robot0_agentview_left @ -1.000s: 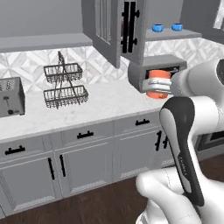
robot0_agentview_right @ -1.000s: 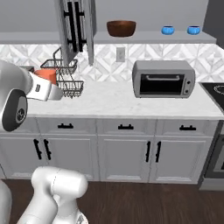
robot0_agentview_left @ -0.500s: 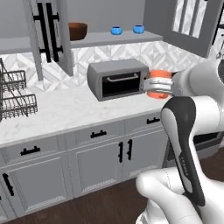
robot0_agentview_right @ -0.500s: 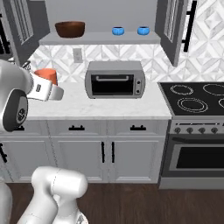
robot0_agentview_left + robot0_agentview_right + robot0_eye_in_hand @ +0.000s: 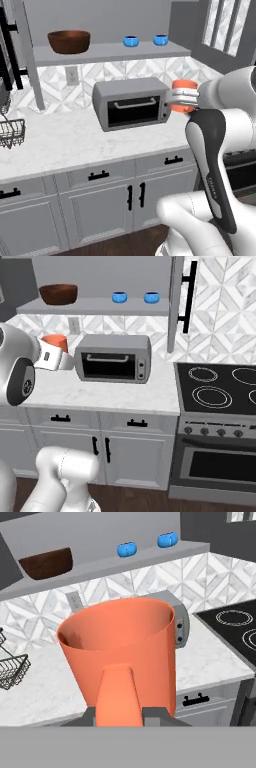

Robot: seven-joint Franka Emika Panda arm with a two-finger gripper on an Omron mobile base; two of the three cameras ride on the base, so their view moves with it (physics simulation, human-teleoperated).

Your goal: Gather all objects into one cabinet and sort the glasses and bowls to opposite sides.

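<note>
Carrying the small orange-red rounded vessel (image 5: 122,662) in my tool (image 5: 186,104), I have it clamped tight on the vessel's handle and raised in front of the white marble table (image 5: 75,142) and the grey toaster oven (image 5: 131,103), on my side of them. A second ago my base faced the stretch of table with the black wire basket, and the open cabinet sat off to one side; the whole scene has since slid across both base views, so that was my base driving and not any of the things moving. Now the grey wall cabinet's flat shelf (image 5: 110,51) lies straight ahead and above me, its dark grey door (image 5: 186,296) swung wide. On that shelf the big dark-brown wooden bowl (image 5: 69,41) stands toward the left end, and the two small squat bright-blue vessels (image 5: 131,41) and (image 5: 160,39) stand near each other toward the right end, well apart from the bowl. I judge the drive has brought me within reach of the shelf, so this vessel seems the last object to go in. What is left, I think, is to lift it clear of the toaster oven, set it on the shelf's right part beside the blue pair, and keep it away from the bowl's side. The lift must clear the shelf's front edge.
</note>
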